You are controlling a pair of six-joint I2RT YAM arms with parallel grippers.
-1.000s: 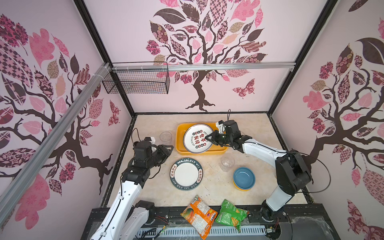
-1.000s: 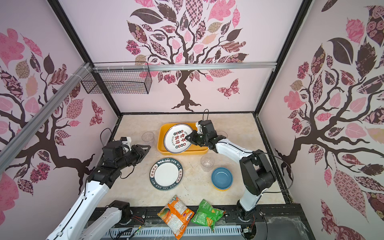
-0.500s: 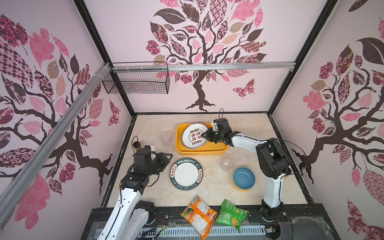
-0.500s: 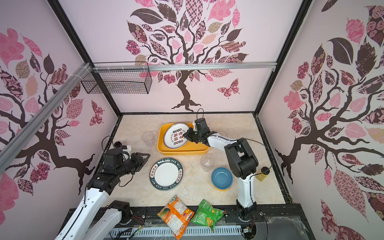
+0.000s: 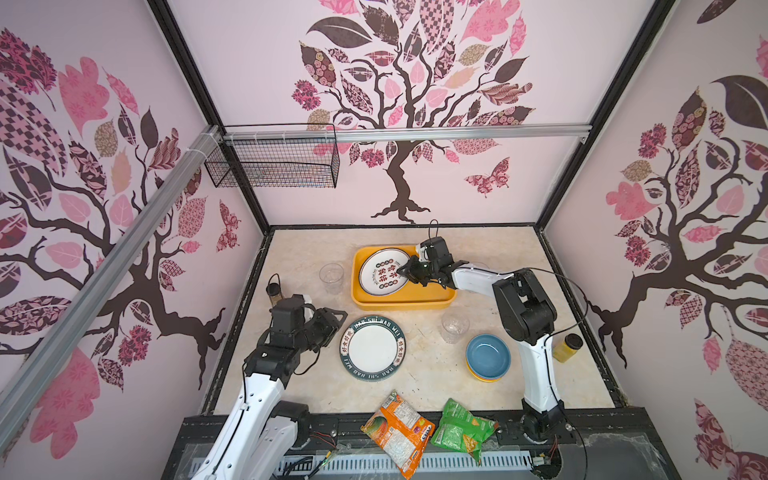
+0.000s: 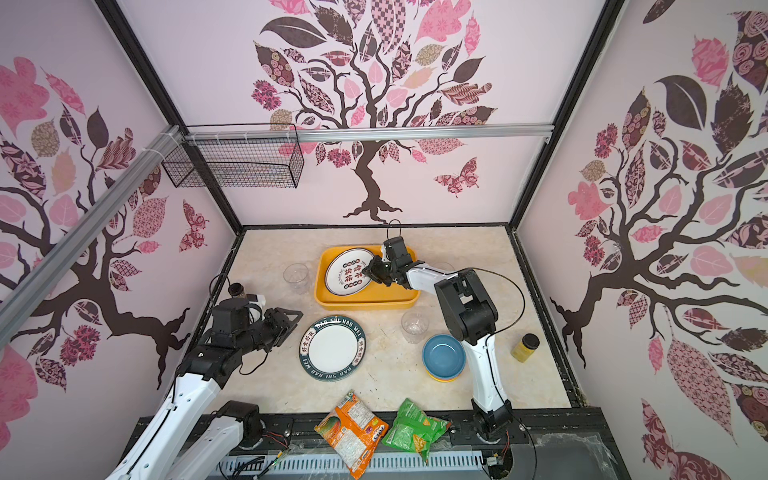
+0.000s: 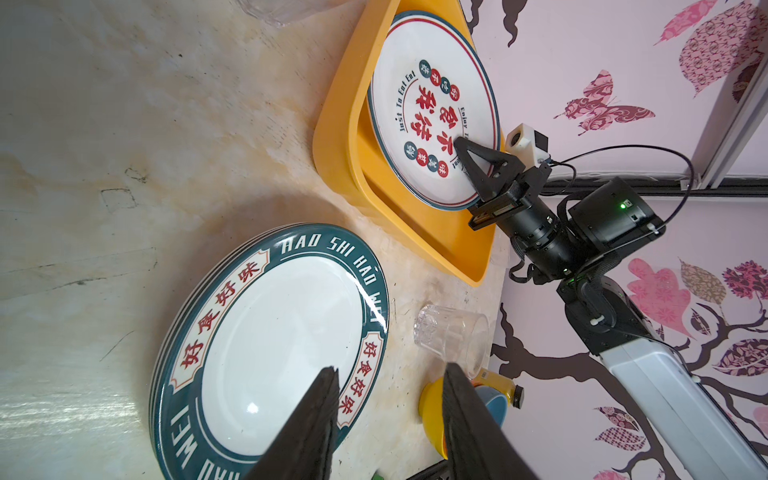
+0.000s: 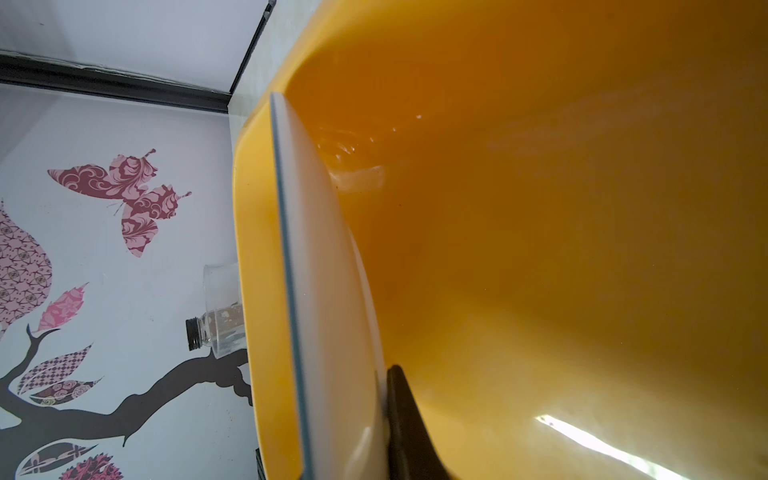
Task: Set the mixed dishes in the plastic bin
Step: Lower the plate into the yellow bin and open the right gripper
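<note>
Right fingers (image 7: 478, 162) are clamped tight on the rim of the red-character plate (image 5: 384, 272). One finger presses its printed face, and the right wrist view shows the other tucked beneath. That plate is inside the plastic bin (image 5: 399, 303), tilted. The edge opposite the fingers is up against the bin's wall, and the gripped edge is lifted off the bin's floor.

Over to the left fingers (image 7: 307, 428): parted to a middling gap, nothing between them, hovering just beside the green-rimmed plate (image 5: 372, 347). Their tips point across its near rim. That plate lies flat on the desk (image 5: 299, 257), outside the bin, between the left fingers and the rest of the dishes.

One clear cup (image 5: 331, 276) stands upright ahead of the left fingers, just beside the bin's outer wall. A second cup (image 5: 454, 326) stands on the far side of the green-rimmed plate from those fingers. Next to it is the blue bowl (image 5: 488, 357), nested in a yellow bowl (image 7: 432, 403). All of these are on the desk, well apart from the right fingers.
</note>
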